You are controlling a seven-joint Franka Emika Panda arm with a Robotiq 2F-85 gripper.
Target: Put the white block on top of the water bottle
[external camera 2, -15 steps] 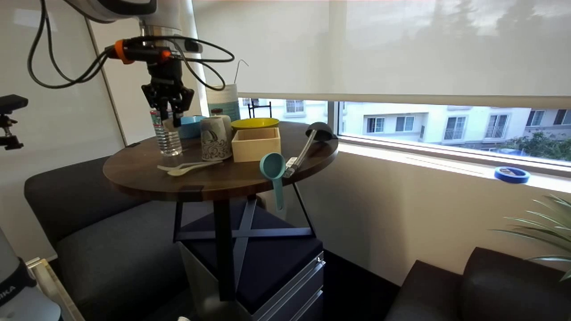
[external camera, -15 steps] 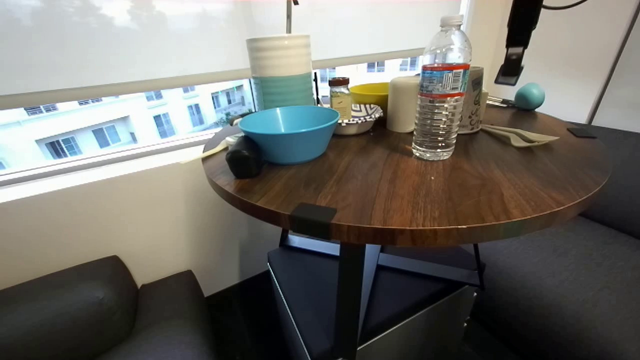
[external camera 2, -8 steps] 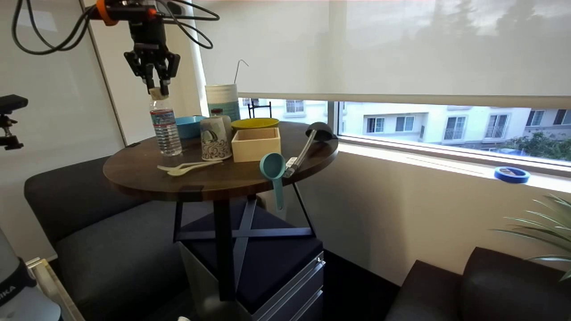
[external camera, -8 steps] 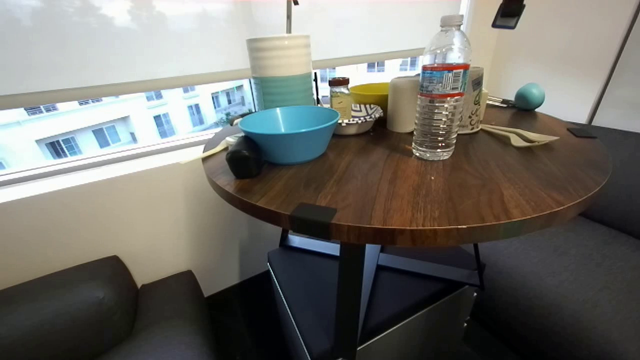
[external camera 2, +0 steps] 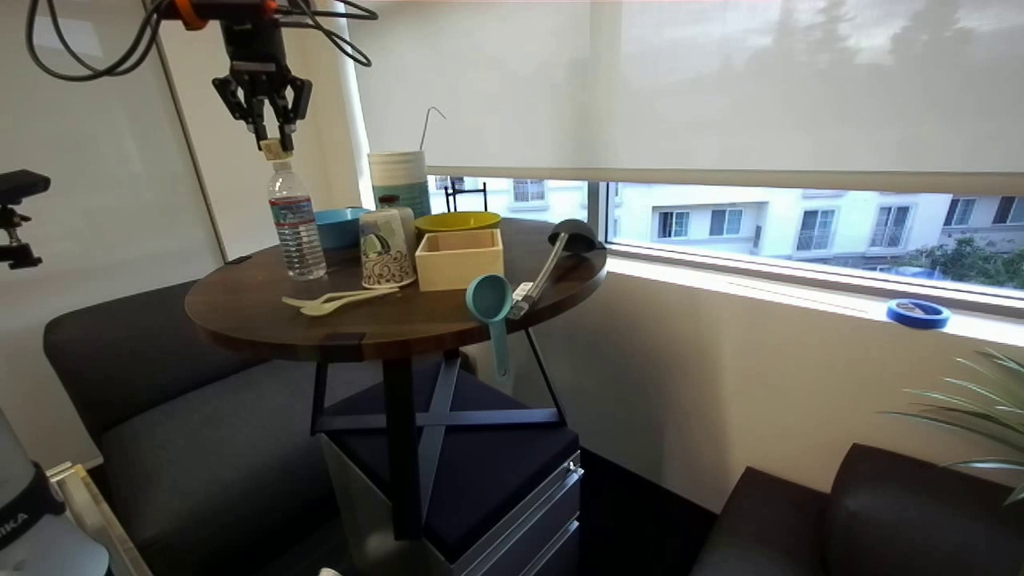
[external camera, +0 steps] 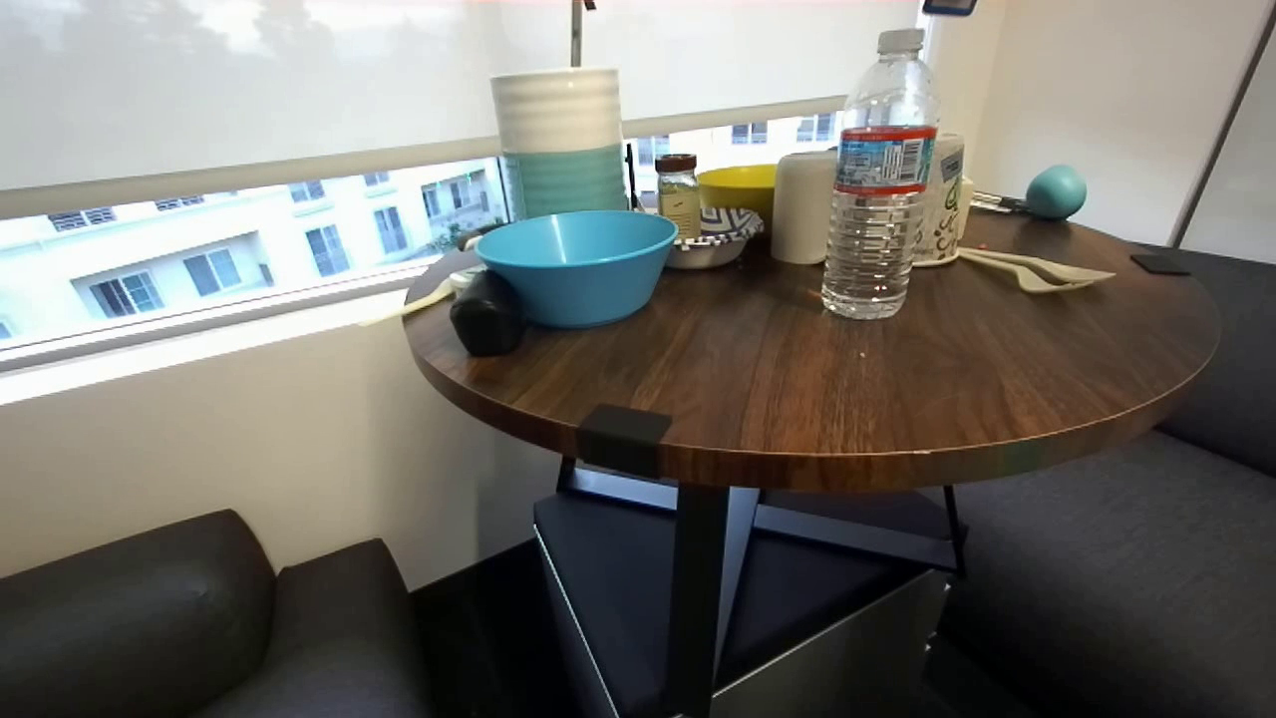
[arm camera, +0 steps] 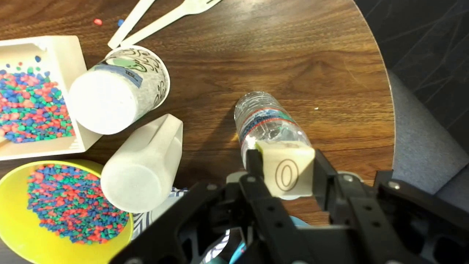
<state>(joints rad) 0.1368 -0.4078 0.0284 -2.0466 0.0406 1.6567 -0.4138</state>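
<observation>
Gripper clamped on white block, up near top of bottle. Yellow bowl and pale box hold red, blue, green bits. Round wood table by window, blind partly down.

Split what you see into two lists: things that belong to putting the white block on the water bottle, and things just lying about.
Job:
white block, held by the gripper
water bottle, upright

Lying about:
blue bowl
yellow bowl
wooden box
mug
patterned cup
fork
jar
measuring spoon
tape
</observation>
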